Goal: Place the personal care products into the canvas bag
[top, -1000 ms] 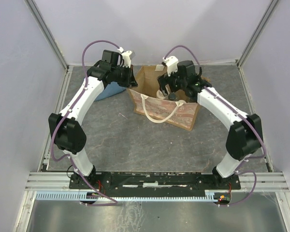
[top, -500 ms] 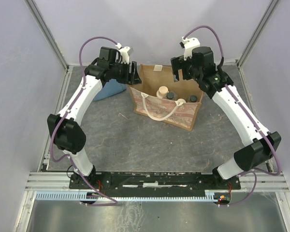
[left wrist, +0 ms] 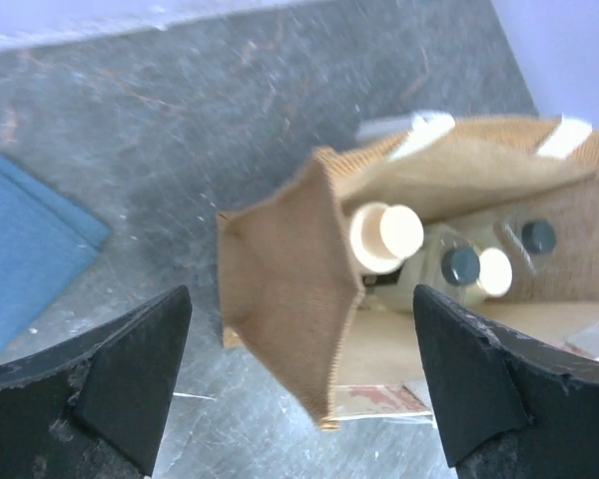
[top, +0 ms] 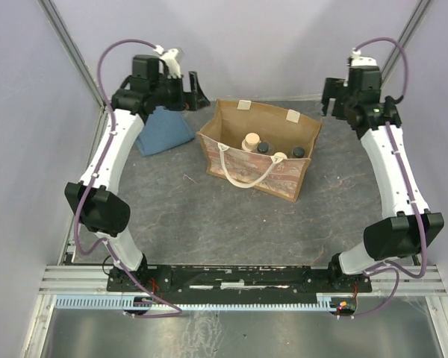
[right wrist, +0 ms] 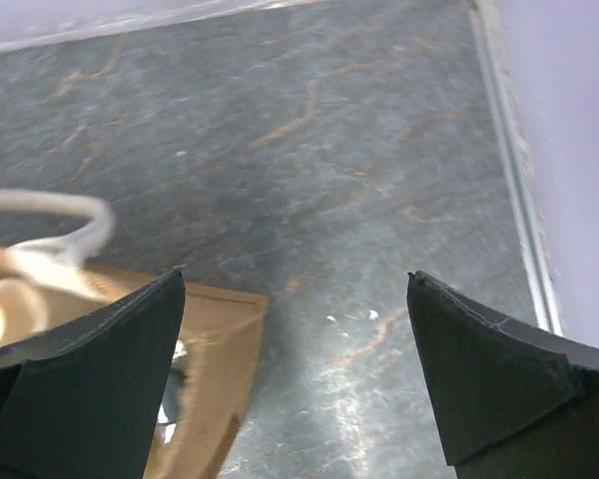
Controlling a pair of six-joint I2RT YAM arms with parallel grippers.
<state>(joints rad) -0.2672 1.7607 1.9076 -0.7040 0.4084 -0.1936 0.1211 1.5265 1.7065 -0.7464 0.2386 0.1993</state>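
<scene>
Both arms have pulled away from the canvas bag (top: 284, 179): the left gripper (top: 197, 87) toward eleven o'clock, the right gripper (top: 330, 96) toward one. Both sets of jaws are spread wide and empty. The personal care products (top: 252, 141) stand inside.

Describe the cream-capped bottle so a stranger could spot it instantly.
Find the tan canvas bag standing mid-table. Inside, at the end nearest the blue cloth, stands the beige bottle. Its cream cap is the broadest; the dark-capped bottles and pale jar have smaller tops.
</scene>
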